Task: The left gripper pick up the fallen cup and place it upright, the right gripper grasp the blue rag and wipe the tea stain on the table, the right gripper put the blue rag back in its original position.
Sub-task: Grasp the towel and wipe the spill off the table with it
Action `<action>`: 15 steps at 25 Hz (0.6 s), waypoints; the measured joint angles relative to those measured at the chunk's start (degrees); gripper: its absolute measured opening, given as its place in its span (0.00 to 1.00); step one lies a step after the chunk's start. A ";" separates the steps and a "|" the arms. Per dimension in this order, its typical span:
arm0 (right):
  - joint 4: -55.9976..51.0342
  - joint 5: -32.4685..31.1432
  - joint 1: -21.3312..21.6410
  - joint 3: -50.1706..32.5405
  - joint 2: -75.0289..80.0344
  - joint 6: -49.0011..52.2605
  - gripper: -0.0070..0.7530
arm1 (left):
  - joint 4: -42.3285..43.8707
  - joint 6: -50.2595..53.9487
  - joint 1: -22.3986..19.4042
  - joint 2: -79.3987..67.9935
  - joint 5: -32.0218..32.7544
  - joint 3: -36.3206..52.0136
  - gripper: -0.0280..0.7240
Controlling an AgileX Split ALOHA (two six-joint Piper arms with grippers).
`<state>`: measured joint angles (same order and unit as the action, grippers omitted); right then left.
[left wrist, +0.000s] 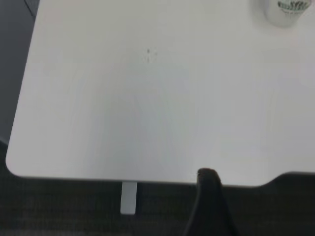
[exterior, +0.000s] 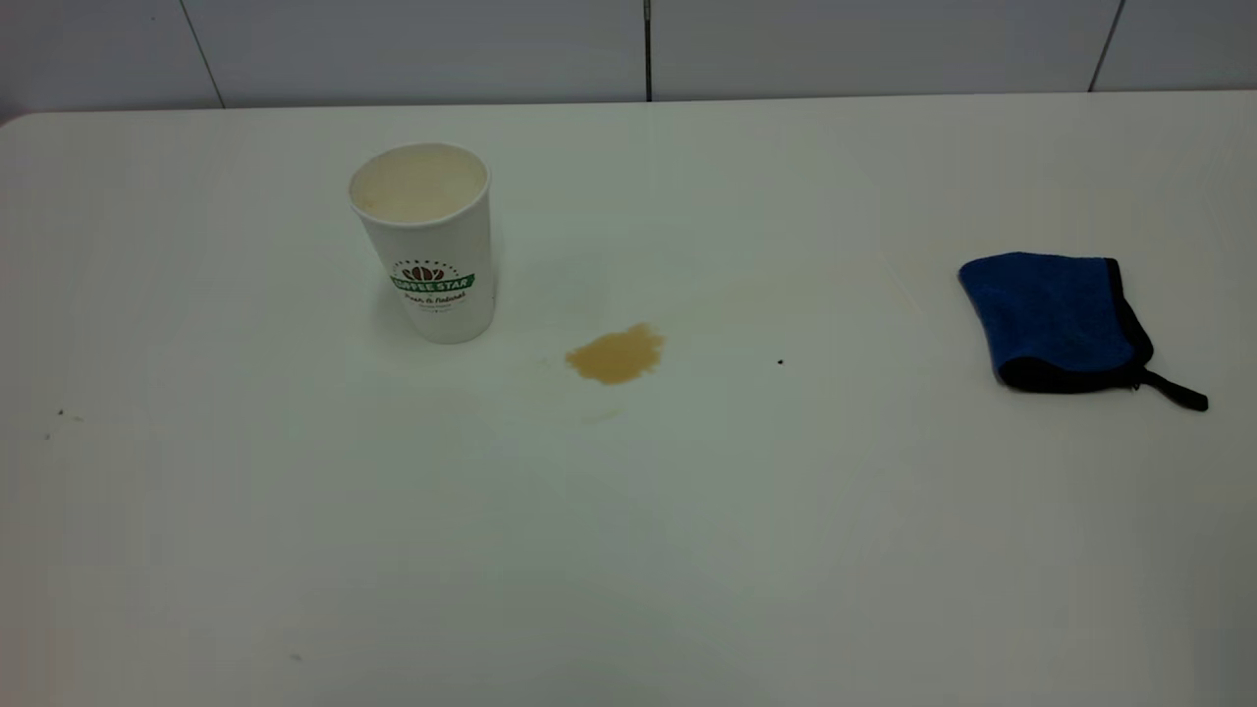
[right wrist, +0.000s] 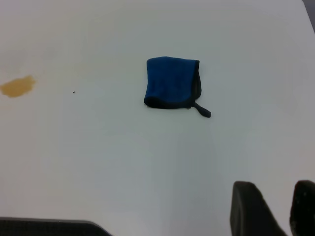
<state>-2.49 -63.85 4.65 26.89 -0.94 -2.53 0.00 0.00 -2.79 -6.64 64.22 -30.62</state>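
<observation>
Neither arm appears in the exterior view. In the left wrist view the cup (left wrist: 287, 11) is cut off by the picture's edge; only its lower part with a blurred bit of logo shows. One dark finger (left wrist: 210, 206) of the left gripper shows there, so its opening cannot be told. The right gripper (right wrist: 275, 209) is cropped at the edge of its own view, two finger stubs apart. The small print under the cup's (exterior: 428, 241) logo band is unreadable.

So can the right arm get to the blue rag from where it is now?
Probably yes. The blue rag lies flat on the table with nothing around it, and the right gripper sits back near the table edge, fingers apart, with bare tabletop between them.
</observation>
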 joint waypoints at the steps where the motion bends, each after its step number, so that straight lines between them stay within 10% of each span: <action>1: 0.00 0.00 0.00 0.00 0.00 0.00 0.32 | 0.00 0.00 0.00 1.45 -0.53 0.85 0.79; 15: 0.00 0.00 0.00 0.00 0.00 0.00 0.32 | -0.74 -0.56 0.00 7.66 0.12 2.72 0.79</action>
<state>-2.49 -63.85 4.65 26.89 -0.94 -2.53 -0.74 -0.56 -2.79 1.02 64.34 -27.90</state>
